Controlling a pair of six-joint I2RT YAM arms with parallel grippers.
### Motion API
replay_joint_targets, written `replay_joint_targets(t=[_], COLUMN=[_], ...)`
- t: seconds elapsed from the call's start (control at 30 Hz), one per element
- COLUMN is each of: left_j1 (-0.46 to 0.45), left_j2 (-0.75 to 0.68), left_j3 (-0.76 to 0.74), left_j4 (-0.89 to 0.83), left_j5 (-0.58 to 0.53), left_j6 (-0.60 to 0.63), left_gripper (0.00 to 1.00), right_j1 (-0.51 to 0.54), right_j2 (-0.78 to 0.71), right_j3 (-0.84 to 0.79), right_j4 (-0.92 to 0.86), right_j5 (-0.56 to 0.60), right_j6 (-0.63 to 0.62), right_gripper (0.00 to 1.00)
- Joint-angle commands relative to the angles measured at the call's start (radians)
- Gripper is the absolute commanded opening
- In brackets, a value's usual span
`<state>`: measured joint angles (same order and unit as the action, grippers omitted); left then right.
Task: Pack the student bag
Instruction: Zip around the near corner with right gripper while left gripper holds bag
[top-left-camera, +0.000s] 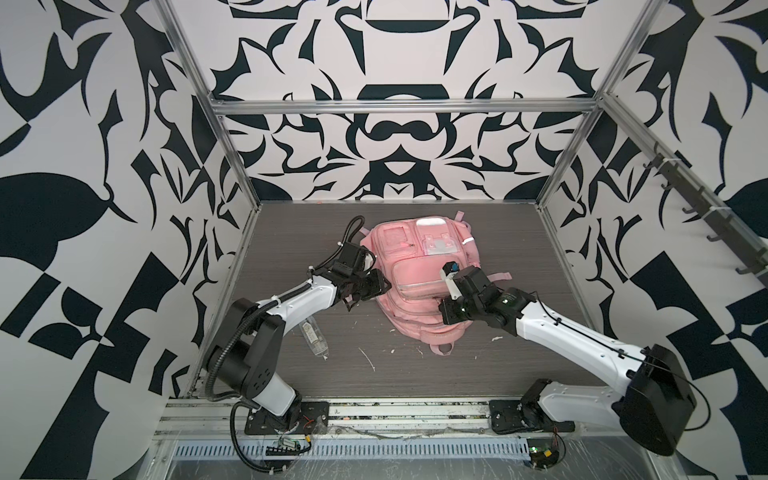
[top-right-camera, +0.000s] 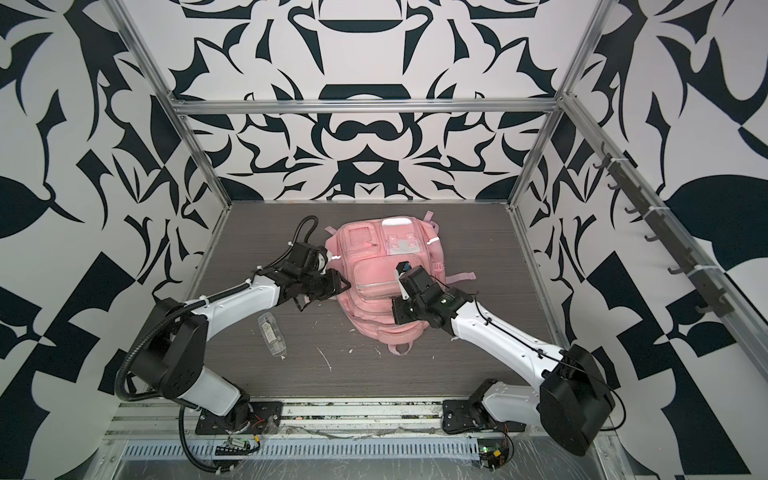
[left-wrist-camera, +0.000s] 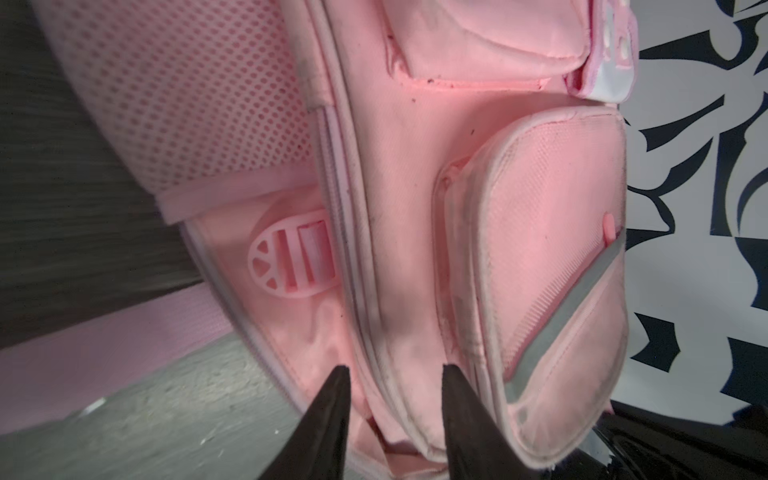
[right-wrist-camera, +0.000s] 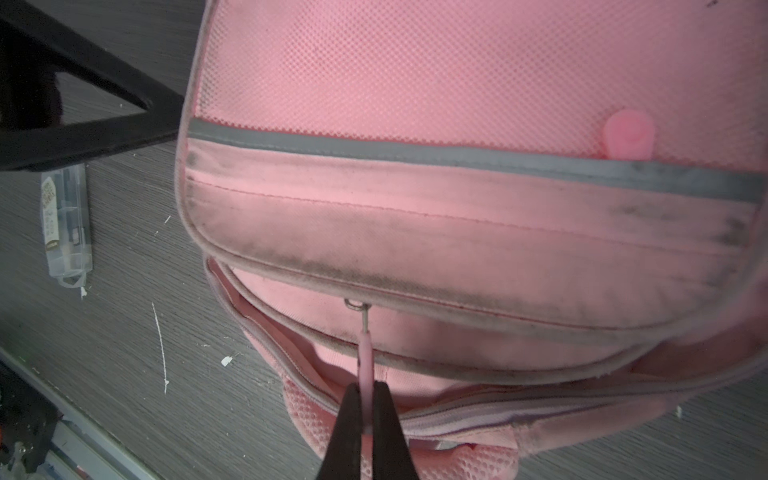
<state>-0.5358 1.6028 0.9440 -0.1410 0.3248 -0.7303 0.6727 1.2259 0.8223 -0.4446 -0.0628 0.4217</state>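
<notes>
The pink student bag (top-left-camera: 409, 270) (top-right-camera: 374, 266) lies front up in the middle of the dark table, its carry loop toward the near edge. My right gripper (right-wrist-camera: 365, 384) (top-left-camera: 442, 306) is shut on the thin pink zipper pull (right-wrist-camera: 365, 357) that hangs below the front pocket with the grey strip (right-wrist-camera: 457, 156). The zip beside it gapes a little. At the bag's left side, my left gripper (left-wrist-camera: 395, 368) (top-left-camera: 384, 286) has its jaws apart. A fold of the bag's side seam (left-wrist-camera: 374, 291) lies between its fingers.
A clear plastic case (top-left-camera: 314, 338) (right-wrist-camera: 66, 224) lies on the table left of the bag, near the left arm. White scraps (right-wrist-camera: 160, 345) dot the near table. Metal frame posts and patterned walls close in the sides. A hook rail (top-left-camera: 706, 216) runs along the right.
</notes>
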Motion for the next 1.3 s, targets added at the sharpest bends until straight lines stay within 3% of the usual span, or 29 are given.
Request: replay_joint_targets(t=[0.0, 0.27, 0.47, 0.6, 1.0, 1.27], left_j1=[0.003, 0.004, 0.003, 0.003, 0.002, 0.003], left_j2=[0.045, 0.083, 0.090, 0.080, 0.062, 0.047], left_j3=[0.022, -0.003, -0.021, -0.024, -0.029, -0.061], left_j4=[0.052, 0.104, 0.145, 0.157, 0.178, 0.182], left_j5=[0.057, 0.062, 0.089, 0.098, 0.113, 0.099], left_j6=[-0.033, -0.054, -0.079, -0.087, -0.117, -0.124], left_gripper=[0.39, 0.35, 0.11, 0.01, 0.00, 0.00], right_j1=[-0.007, -0.007, 0.012, 0.036, 0.175, 0.186], right_j2=[-0.029, -0.012, 0.026, 0.049, 0.198, 0.298], right_j3=[-0.006, -0.019, -0.004, 0.010, 0.116, 0.239], right_j4=[-0.016, 0.000, 0.014, 0.020, 0.126, 0.173], right_j5=[0.021, -0.034, -0.073, -0.085, -0.082, -0.056], right_j6=[-0.011, -0.003, -0.009, -0.013, 0.029, 0.079], right_gripper=[0.00, 0.00, 0.00, 0.00, 0.00, 0.00])
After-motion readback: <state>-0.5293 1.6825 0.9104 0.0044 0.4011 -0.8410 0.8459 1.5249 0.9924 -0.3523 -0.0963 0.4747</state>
